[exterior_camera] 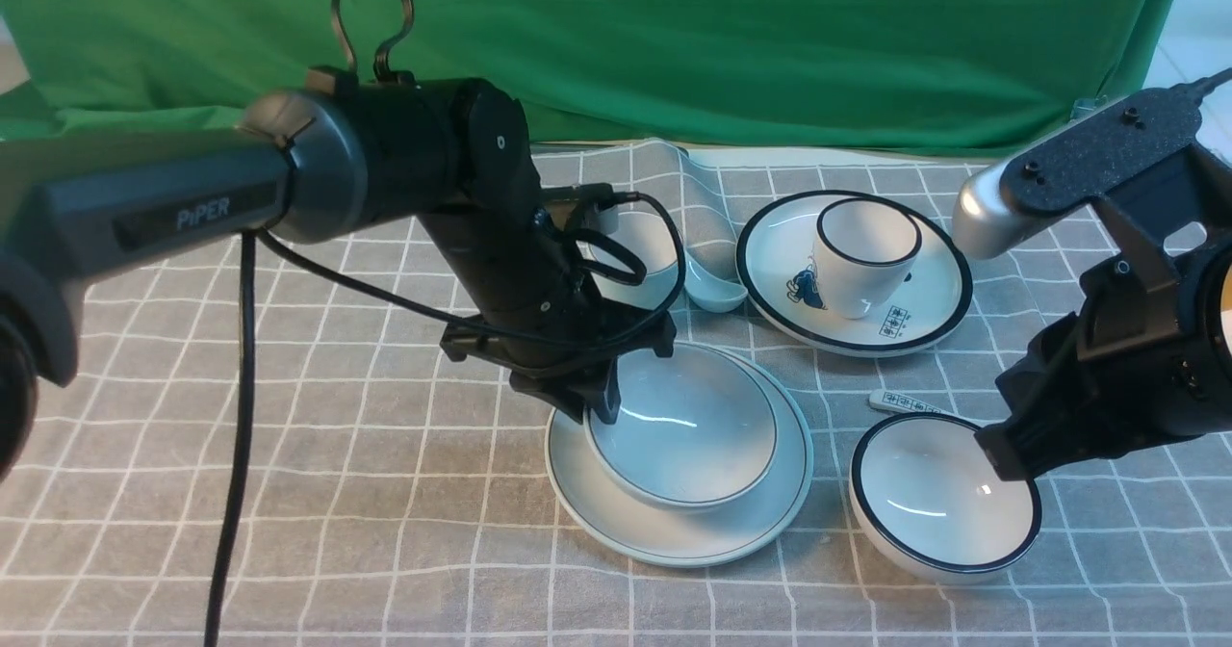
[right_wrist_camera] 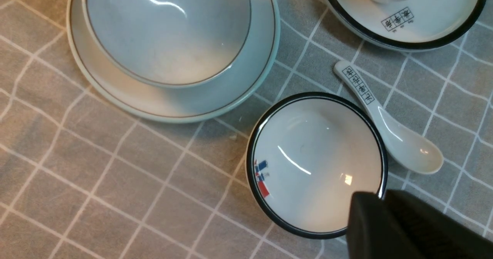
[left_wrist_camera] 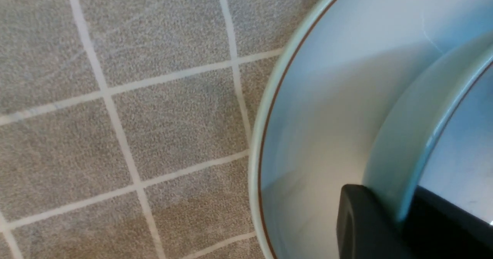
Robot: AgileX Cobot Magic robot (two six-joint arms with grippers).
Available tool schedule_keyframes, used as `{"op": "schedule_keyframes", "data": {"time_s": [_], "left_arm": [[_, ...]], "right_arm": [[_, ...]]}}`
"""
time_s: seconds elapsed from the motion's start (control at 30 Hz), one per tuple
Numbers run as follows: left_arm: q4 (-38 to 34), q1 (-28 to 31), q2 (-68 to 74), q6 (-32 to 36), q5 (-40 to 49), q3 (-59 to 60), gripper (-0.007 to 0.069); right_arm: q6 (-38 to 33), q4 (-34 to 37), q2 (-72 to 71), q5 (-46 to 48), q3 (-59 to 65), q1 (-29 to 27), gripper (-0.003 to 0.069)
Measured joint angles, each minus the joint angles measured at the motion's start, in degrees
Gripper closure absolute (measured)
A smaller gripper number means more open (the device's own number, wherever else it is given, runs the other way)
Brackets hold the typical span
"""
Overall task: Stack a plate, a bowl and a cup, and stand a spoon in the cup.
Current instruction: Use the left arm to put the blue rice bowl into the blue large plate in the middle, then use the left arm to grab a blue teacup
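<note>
The pale blue-grey plate (exterior_camera: 770, 493) (left_wrist_camera: 316, 97) (right_wrist_camera: 262, 58) lies mid-table with the matching bowl (exterior_camera: 688, 430) (left_wrist_camera: 400, 135) (right_wrist_camera: 165, 31) sitting in it. My left gripper (exterior_camera: 602, 411) (left_wrist_camera: 406, 205) has one finger on each side of the bowl's left rim; whether they press it does not show. The cup (exterior_camera: 650, 252) stands behind the left arm, partly hidden by it. Right of the cup lies the spoon (exterior_camera: 717, 293). My right gripper (exterior_camera: 1001, 459) (right_wrist_camera: 381, 197) is held well above a white black-rimmed bowl (exterior_camera: 938, 507) (right_wrist_camera: 316, 162).
A white black-rimmed plate (exterior_camera: 938, 291) (right_wrist_camera: 454, 31) at the back right carries a white cup (exterior_camera: 866, 257). A white marked spoon (exterior_camera: 900, 401) (right_wrist_camera: 400, 139) lies between it and the white bowl. A green backdrop closes the far side. A cable hangs from the left arm.
</note>
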Motion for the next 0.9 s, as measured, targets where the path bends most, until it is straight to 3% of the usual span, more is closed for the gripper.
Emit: {"op": "schedule_keyframes", "data": {"time_s": [0.27, 0.4, 0.6, 0.77, 0.9], "left_arm": [[0.13, 0.0, 0.05, 0.9, -0.02, 0.0, 0.0263], [1.04, 0.0, -0.01, 1.71, 3.01, -1.41, 0.019], [7.63, 0.0, -1.36, 0.74, 10.1, -8.02, 0.0165], [13.19, 0.2, -2.18, -6.21, 12.2, -14.46, 0.0221], [9.14, 3.06, -0.63, -8.84, 10.06, -20.37, 0.028]], "right_arm": [[-0.05, 0.0, 0.0, -0.06, 0.0, 0.0, 0.0572], [-0.05, 0.0, 0.0, -0.24, 0.0, 0.0, 0.0568], [-0.05, 0.0, 0.0, -1.21, 0.0, 0.0, 0.0561], [-0.05, 0.0, 0.0, -1.93, 0.0, 0.0, 0.0554], [0.0, 0.0, 0.0, -1.93, 0.0, 0.0, 0.0551]]}}
